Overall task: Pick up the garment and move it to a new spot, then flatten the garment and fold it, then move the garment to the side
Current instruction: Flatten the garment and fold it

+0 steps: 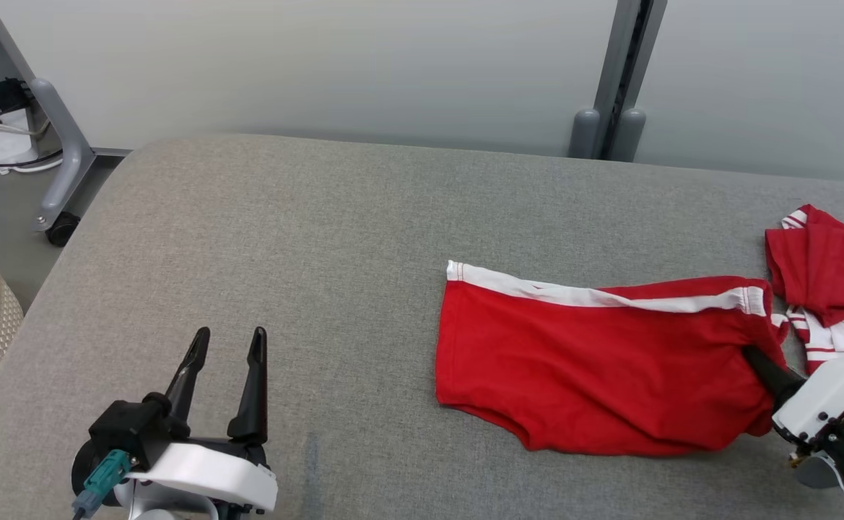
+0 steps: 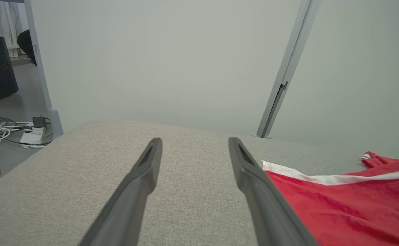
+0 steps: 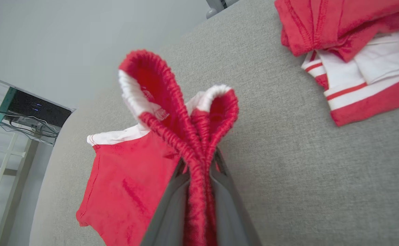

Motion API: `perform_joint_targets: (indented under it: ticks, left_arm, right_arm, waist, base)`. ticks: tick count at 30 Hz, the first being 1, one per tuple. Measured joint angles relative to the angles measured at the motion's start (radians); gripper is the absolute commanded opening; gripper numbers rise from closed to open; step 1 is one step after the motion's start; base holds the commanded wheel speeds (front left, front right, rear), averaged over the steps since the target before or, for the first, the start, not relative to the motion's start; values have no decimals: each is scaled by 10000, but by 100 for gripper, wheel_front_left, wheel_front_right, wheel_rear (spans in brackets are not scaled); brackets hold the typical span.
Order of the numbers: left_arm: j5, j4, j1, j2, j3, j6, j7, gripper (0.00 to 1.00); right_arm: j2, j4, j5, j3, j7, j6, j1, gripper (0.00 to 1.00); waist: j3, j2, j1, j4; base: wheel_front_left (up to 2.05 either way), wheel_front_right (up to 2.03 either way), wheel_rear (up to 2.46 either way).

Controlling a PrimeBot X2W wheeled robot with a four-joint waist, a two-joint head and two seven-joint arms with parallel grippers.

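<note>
You are pinching the bunched waistband of the red shorts in your right pincer; your left pincer is hovering spread, the shorts lying off to its right.

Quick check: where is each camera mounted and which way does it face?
Head view: on the head, facing forward and down at the table; left gripper lower left, right gripper lower right.
Left wrist view: on that wrist, facing along open jaws across the table to the wall.
Right wrist view: on that wrist, facing along jaws shut on the red shorts at the waistband.
Shared: all three show the red shorts.
</note>
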Motion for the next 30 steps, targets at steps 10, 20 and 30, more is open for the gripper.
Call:
perform_joint_targets:
  ticks: [10, 20, 30]
  left_arm:
    - [67, 192, -109, -226, -238, -228, -29, 100]
    - [148, 424, -324, -407, -362, -397, -42, 100]
    - [153, 527, -360, -439, -320, -466, -44, 100]
  right_arm:
    - [1567, 165, 144, -1150, 1080, -2, -997, 0]
    - [1622, 2050, 1858, 280, 368, -2, -1984, 0]
    - [1628, 3921, 2727, 1979, -821, -2, -2927, 71]
  waist:
    - [24, 0, 0, 764]
    - [179, 0, 0, 2047]
    - [433, 0, 0, 2461]
  base:
    - [0, 0, 0]
    - [0, 0, 0]
    - [0, 0, 0]
